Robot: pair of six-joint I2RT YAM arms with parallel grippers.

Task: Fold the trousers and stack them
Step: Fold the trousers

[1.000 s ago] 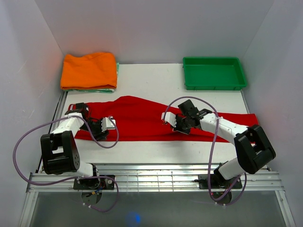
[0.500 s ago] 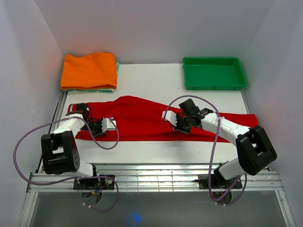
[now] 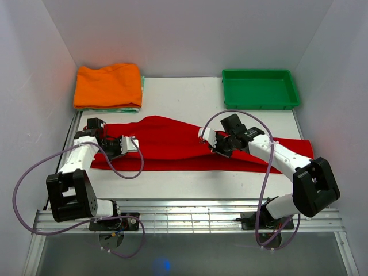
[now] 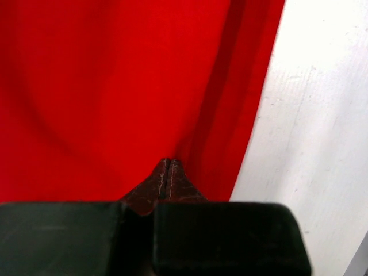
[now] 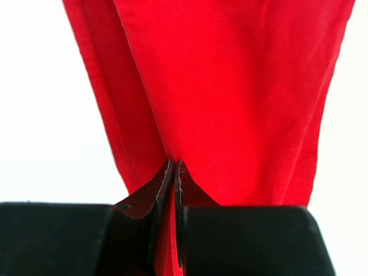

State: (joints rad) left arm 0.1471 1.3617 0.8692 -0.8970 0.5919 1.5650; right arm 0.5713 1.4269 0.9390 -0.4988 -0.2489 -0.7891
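Flat across the white table [image 3: 184, 185], the trousers [image 3: 172, 144] lie stretched from left to right, their far edge humped up near the middle. The left gripper [image 3: 131, 145] sits low over the left end of the cloth with its jaws pressed together; in the left wrist view [image 4: 167, 172] the red fabric puckers toward their tips, close to the cloth's edge. The right gripper [image 3: 208, 138] is clamped on a raised ridge of the trousers near the middle, and the right wrist view [image 5: 174, 172] shows red cloth caught between its jaws. An orange folded garment [image 3: 108, 85] lies at the far left corner, a green tray [image 3: 261, 104] at the far right.
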